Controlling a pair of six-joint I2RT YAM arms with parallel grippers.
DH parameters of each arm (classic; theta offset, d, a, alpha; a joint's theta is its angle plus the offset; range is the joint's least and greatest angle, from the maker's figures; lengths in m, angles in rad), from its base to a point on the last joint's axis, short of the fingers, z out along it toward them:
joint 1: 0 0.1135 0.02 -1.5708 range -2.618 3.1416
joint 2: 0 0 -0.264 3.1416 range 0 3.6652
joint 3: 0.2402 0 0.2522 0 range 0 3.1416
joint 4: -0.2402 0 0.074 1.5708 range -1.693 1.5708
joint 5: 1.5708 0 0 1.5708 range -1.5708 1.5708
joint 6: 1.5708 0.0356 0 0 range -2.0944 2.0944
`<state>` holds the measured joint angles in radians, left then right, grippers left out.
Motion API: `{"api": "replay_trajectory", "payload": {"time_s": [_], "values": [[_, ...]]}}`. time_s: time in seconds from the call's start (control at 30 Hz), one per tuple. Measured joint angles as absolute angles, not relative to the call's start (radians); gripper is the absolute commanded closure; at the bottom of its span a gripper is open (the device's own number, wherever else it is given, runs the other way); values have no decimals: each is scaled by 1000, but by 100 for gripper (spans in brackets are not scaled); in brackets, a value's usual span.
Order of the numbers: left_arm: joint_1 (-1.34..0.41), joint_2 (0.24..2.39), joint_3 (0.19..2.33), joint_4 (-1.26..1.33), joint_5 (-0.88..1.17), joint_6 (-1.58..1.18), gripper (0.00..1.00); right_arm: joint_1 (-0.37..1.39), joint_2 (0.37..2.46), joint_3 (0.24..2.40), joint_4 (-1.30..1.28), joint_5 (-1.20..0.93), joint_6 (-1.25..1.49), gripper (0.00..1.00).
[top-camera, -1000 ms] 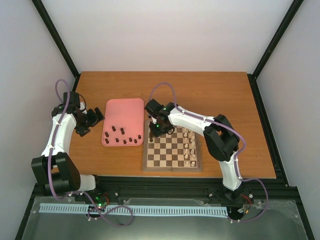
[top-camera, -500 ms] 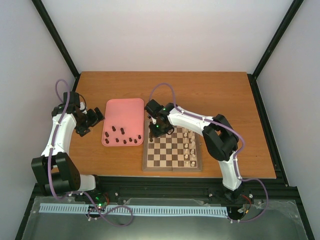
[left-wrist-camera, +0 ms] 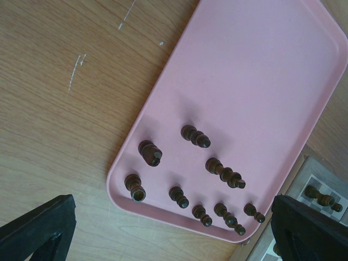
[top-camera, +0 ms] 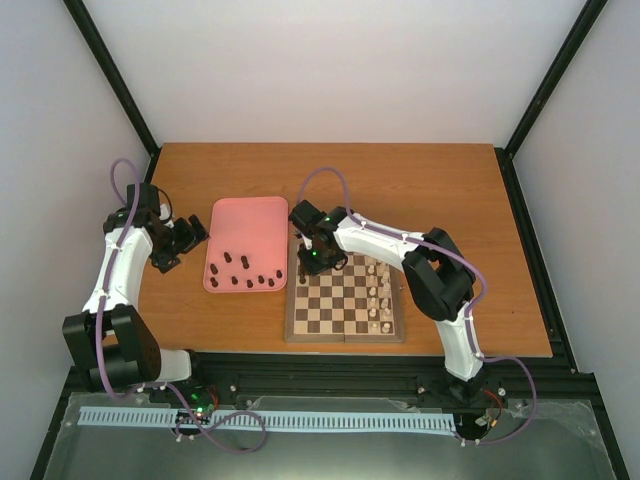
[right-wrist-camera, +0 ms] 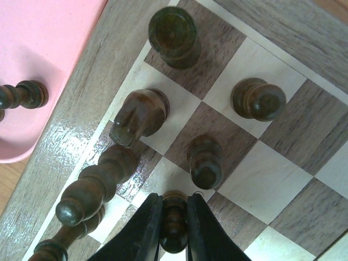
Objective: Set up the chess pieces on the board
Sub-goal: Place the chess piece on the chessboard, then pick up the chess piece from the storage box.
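Note:
The wooden checkered board lies at the table's front middle. My right gripper hangs over its far-left corner. In the right wrist view it is shut on a dark brown pawn, held upright over a cream square. Several dark pieces stand on the squares around it, among them a rook and a knight. Several more dark pieces lie on the pink tray. My left gripper is open and empty, left of the tray.
Cream-white pieces stand in two rows on the board's right side. The pink tray sits just left of the board, almost touching it. Bare wooden table stretches behind and to the right of the board.
My right gripper has shifted very slightly over the board's far-left corner, still holding the pawn. The left arm has not moved.

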<state>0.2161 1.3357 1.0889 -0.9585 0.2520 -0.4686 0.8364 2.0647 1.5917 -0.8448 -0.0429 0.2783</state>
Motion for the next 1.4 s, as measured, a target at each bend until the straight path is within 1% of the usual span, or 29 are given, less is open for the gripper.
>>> {"api": "replay_trajectory", "payload": {"time_s": [0.13,0.23,0.47,0.7,0.83,0.97,1.1,1.23,1.4], "values": [[216,1336,1089,-958,252,-469,0,836,2065,1592,-847,-42,275,83],[216,1336,1089,-958,252,-469,0,836,2065,1592,-852,-42,273,80],[216,1336,1089,-958,252,-469,0,838,2060,1610,-878,-42,260,66],[216,1336,1089,-958,252,-469,0,838,2027,1646,-902,-33,251,62],[216,1336,1089,-958,252,-469,0,838,1990,1682,-937,1,250,57],[216,1336,1089,-958,252,-469,0,841,1980,1778,-978,20,236,51],[216,1336,1089,-958,253,-469,0,862,2002,1930,-1015,18,217,50],[216,1336,1089,-958,253,-469,0,914,2080,2073,-1017,-12,208,50],[216,1335,1089,-959,253,-469,0,974,2200,2138,-1017,-73,205,51]]}}
